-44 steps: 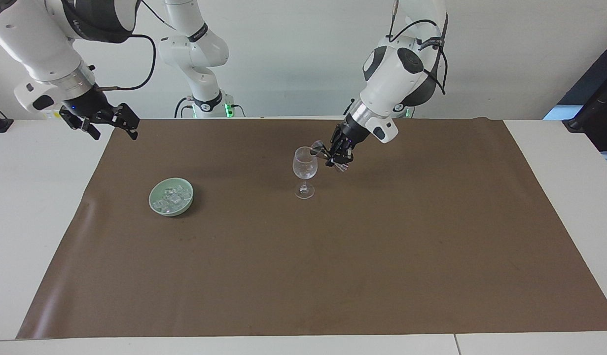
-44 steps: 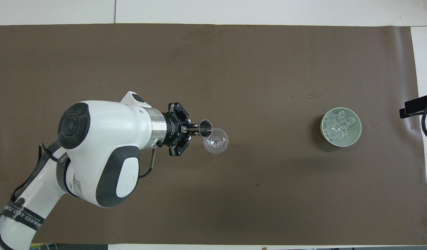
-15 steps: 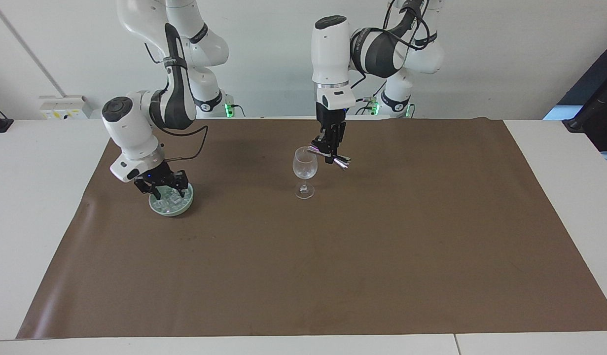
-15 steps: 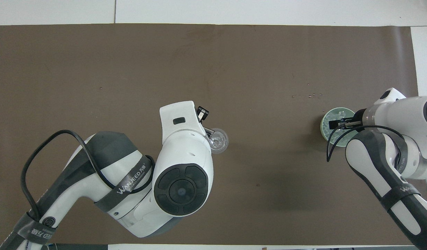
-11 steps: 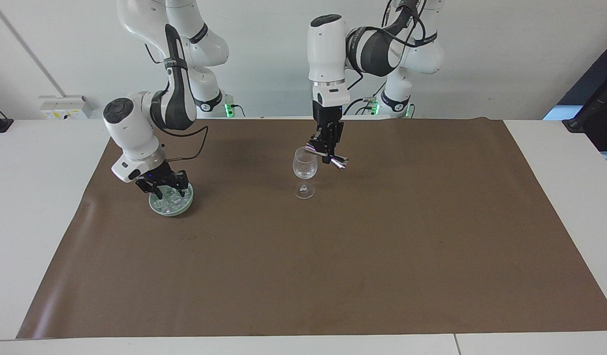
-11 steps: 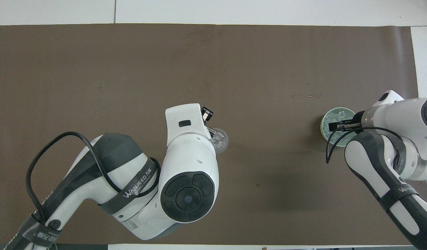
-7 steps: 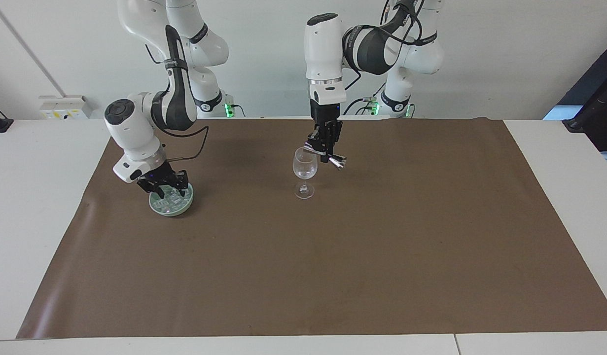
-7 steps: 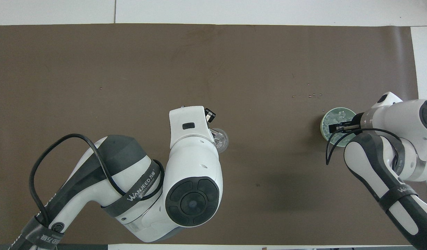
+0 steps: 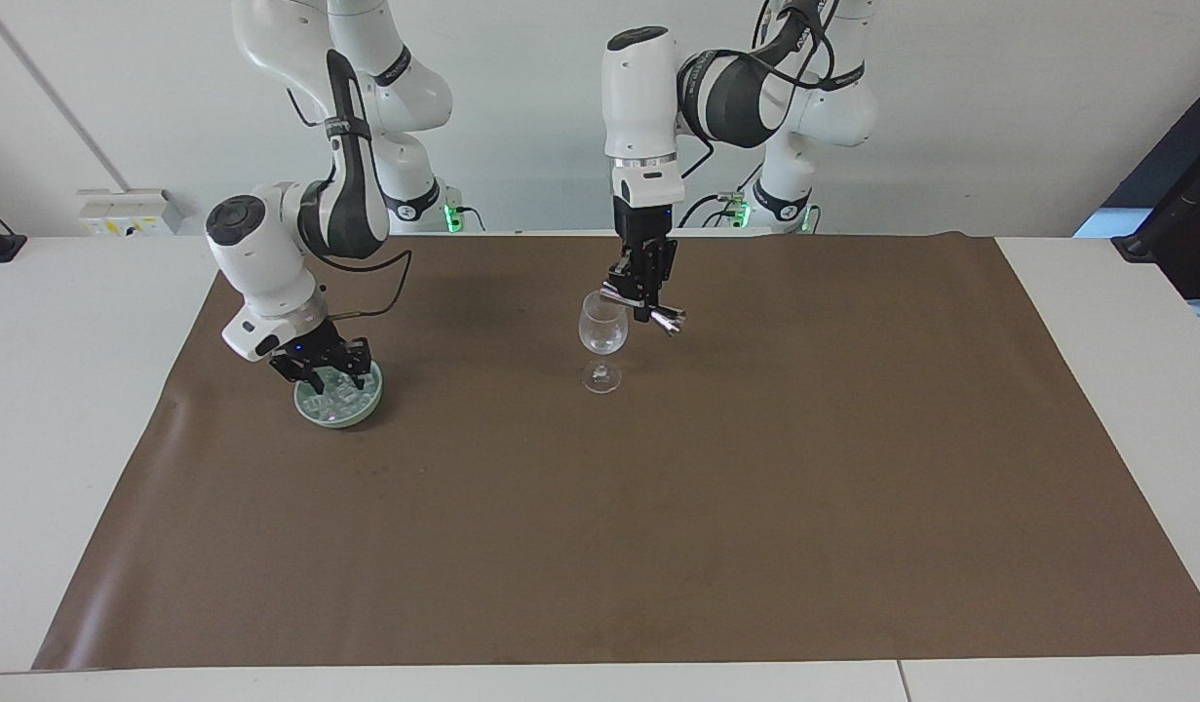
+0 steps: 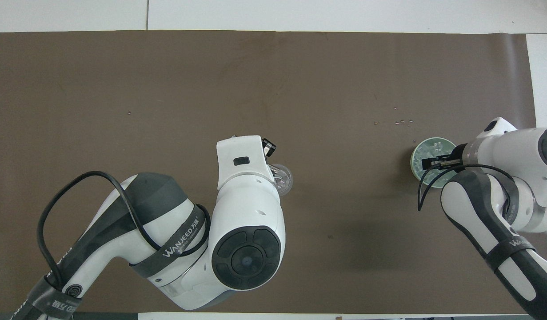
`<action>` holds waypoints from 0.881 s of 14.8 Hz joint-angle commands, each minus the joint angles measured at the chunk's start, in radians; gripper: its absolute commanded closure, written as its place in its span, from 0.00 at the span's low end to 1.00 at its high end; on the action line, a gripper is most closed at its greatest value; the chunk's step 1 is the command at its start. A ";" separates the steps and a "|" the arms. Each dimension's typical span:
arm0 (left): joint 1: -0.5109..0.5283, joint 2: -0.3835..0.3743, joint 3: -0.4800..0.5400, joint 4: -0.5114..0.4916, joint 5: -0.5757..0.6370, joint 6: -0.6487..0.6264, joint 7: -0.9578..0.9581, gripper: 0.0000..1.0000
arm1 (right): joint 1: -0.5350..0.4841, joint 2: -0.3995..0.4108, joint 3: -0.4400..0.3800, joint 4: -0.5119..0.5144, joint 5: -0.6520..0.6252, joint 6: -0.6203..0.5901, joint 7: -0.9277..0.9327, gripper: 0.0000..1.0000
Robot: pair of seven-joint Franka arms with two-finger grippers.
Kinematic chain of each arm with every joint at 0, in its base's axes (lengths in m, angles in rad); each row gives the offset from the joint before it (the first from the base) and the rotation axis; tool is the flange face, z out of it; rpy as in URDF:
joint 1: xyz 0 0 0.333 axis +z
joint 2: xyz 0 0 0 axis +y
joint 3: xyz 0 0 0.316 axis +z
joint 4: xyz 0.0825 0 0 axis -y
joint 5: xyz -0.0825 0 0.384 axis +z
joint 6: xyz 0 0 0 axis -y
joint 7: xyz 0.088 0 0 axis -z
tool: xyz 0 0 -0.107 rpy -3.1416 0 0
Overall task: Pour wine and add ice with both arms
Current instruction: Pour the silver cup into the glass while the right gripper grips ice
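Two steps run at once here, so you've got both arms to watch.

Pour side: your left end effector (image 9: 646, 304) is clamped tight on a small metal jigger (image 9: 661, 318). It holds it tipped, mouth at the rim of the wine glass (image 9: 602, 335), with the jigger's other end sticking out toward the left arm's end of the counter (image 9: 1097, 322). The glass stands upright on the brown mat (image 9: 658, 507), directly below and just beside that end effector. Can't see any liquid in the glass or a stream, so I can't tell how much has gone in. My read: the pour is at or near its end.

Ice side: your right end effector (image 9: 325, 371) is down in the pale green dish (image 9: 339, 415), tips among the ice (image 9: 338, 398). Overhead, the ice (image 10: 433, 153) shows just ahead of the tips. Fingers look part closed, but I can't tell if a cube is pinched between them. That's the pick-up step, grasp not confirmed.

Next move, as I judge it:
- Left: roll the jigger back level before pulling away, w/o knocking the rim. The glass is tall on a thin stem and would tip easily.
- Right: confirm a cube is gripped, lift straight up out of the dish, then carry it over to the glass.
- The glass sits well apart from the dish, so the left arm needs to clear the glass first or both end effectors will crowd the same spot.
- Cubes are small and slick, so expect a slip and check after the lift.
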 commanded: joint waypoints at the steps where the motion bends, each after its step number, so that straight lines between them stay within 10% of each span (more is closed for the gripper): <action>1: 0.004 0.002 0.002 0.011 -0.056 -0.005 -0.004 1.00 | -0.013 -0.009 0.002 -0.024 0.023 0.023 -0.043 0.36; 13: 0.302 0.010 0.005 -0.005 -0.843 -0.005 0.330 1.00 | -0.025 0.027 0.002 -0.003 0.023 0.029 -0.074 0.37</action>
